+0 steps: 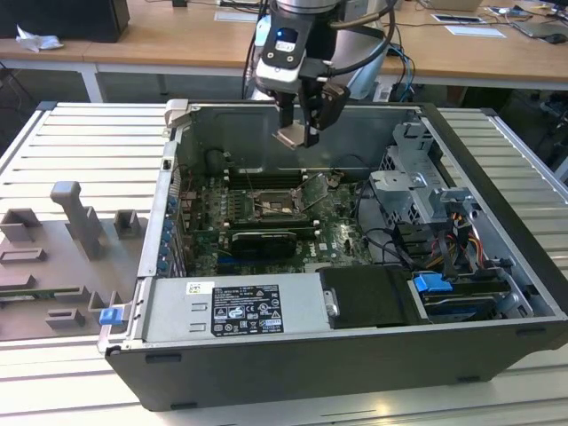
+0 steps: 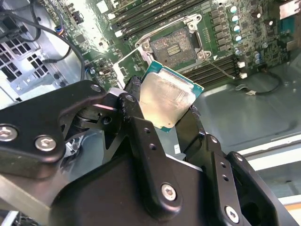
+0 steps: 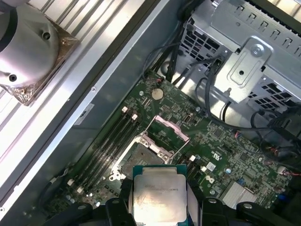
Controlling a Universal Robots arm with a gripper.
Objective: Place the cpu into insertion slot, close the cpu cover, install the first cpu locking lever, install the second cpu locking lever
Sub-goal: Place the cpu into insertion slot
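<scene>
My gripper [image 1: 297,131] hangs over the open computer case, shut on the cpu [image 1: 290,137], a flat square chip with a pale metal top. In both wrist views the cpu [image 2: 167,100] [image 3: 157,195] sits between the black fingers [image 2: 136,122], well above the board. The insertion slot [image 1: 269,203] [image 2: 175,44] [image 3: 135,158] lies open below it on the green board, its dark centre bare. The cpu cover [image 1: 312,191] [image 3: 168,133] stands tilted up from the slot's edge.
A long black card [image 1: 262,241] lies in front of the slot, with memory slots [image 1: 266,175] behind it. A metal drive cage [image 1: 417,182] and cables fill the exterior view's right. A power supply [image 1: 231,309] spans the near side. Grey fixtures [image 1: 75,217] stand outside the case.
</scene>
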